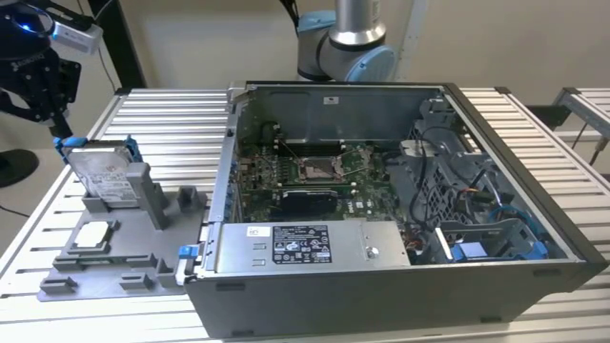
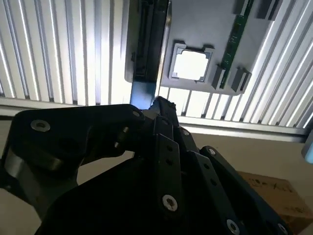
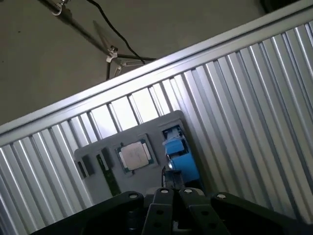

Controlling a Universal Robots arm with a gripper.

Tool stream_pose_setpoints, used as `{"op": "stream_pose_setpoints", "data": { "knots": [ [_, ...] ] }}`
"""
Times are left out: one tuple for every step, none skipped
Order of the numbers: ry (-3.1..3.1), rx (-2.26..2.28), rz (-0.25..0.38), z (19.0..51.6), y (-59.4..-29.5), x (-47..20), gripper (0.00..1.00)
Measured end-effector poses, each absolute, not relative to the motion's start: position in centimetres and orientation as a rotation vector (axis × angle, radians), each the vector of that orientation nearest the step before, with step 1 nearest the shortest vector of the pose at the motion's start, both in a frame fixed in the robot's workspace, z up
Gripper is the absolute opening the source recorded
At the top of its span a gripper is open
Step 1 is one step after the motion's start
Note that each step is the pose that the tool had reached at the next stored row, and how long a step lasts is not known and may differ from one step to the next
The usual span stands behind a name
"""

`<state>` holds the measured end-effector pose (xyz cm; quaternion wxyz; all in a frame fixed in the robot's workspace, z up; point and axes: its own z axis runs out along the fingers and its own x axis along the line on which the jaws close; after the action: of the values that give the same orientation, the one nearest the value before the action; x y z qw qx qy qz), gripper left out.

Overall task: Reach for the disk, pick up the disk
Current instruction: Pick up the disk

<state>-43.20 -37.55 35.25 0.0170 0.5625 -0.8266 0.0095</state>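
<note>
— What did the work sit on?
— A slatted metal table (image 1: 171,114) before a plain beige wall (image 1: 210,43). An open computer case (image 1: 515,214) took the middle, and a grey holder (image 1: 124,275) lay to the exterior view's left of it.
— And the disk?
— The disk (image 1: 107,175) stood on edge in that holder, blue bracket uppermost. The gripper (image 1: 59,128) hung at its top corner. Wide or closed, I could not tell, as its own black body blocked that spot in both wrist views.
— Any writing?
— White labels, print too small to read.
</note>
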Motion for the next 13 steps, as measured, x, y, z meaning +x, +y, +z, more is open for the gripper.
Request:
{"op": "stream_pose_setpoints", "data": {
  "knots": [
    [-2.553, 1.772, 0.031, 35.26, -37.55, -43.2, 0.0],
    [-2.539, 1.794, 0.033, 35.27, -37.55, -43.21, 0.0],
    [-2.529, 1.811, 0.038, 35.25, -37.52, -43.21, 0.0],
    [-2.52, 1.826, 0.042, 35.24, -37.48, -43.21, 0.0],
    [-2.508, 1.845, 0.044, 35.23, -37.48, -43.2, 0.0],
    [-2.491, 1.869, 0.045, 35.23, -37.48, -43.2, 0.0],
    [-2.476, 1.89, 0.046, 35.23, -37.48, -43.2, 0.0],
    [-2.459, 1.912, 0.046, 35.22, -37.48, -43.2, 0.0],
    [-2.445, 1.931, 0.046, 35.2, -37.48, -43.2, 0.0],
    [-2.431, 1.949, 0.046, 35.2, -37.47, -43.21, 0.0],
    [-2.418, 1.966, 0.045, 35.18, -37.46, -43.2, 0.0],
    [-2.409, 1.979, 0.045, 35.16, -37.43, -43.21, 0.0],
    [-2.398, 1.992, 0.045, 35.15, -37.4, -43.21, 0.0]
  ]
}}
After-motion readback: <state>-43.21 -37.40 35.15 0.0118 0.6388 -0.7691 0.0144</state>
